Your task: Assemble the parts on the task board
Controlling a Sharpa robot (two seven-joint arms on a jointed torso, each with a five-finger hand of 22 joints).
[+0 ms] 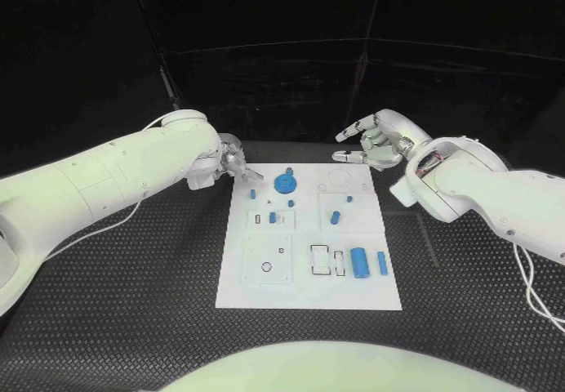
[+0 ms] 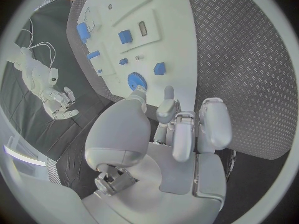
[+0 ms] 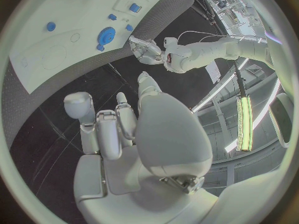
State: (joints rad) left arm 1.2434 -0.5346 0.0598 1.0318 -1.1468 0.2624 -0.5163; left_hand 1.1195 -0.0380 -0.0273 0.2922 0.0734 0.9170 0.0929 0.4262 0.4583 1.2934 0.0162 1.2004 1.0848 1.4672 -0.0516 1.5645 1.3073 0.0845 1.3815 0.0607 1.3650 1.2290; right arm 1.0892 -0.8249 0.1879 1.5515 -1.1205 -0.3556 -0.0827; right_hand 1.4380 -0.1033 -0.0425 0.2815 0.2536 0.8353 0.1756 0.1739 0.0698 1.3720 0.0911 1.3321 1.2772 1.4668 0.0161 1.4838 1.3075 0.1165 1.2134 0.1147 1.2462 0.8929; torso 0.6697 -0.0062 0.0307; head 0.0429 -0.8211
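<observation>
The white task board (image 1: 309,298) lies in the middle of the black table (image 1: 130,278), its long sides running from the near edge toward the far edge. A round blue gear (image 1: 284,181) sits near the board's far left corner, with a small blue block (image 1: 252,193) just beside it. More small blue parts are spread over the board: a short peg (image 1: 335,216) on the right half, a small piece (image 1: 272,217) on the left half, and two blue cylinders (image 1: 359,263) lying side by side near the board's right edge, toward the near end.

The left hand (image 1: 227,166) hovers just off the board's far left corner, close to the gear; its fingers (image 2: 172,109) are loosely curled, apart, and hold nothing. The right hand (image 1: 367,140) is raised beyond the board's far right corner, well clear of the parts, its fingers (image 3: 99,129) spread and bent, with nothing in them.
</observation>
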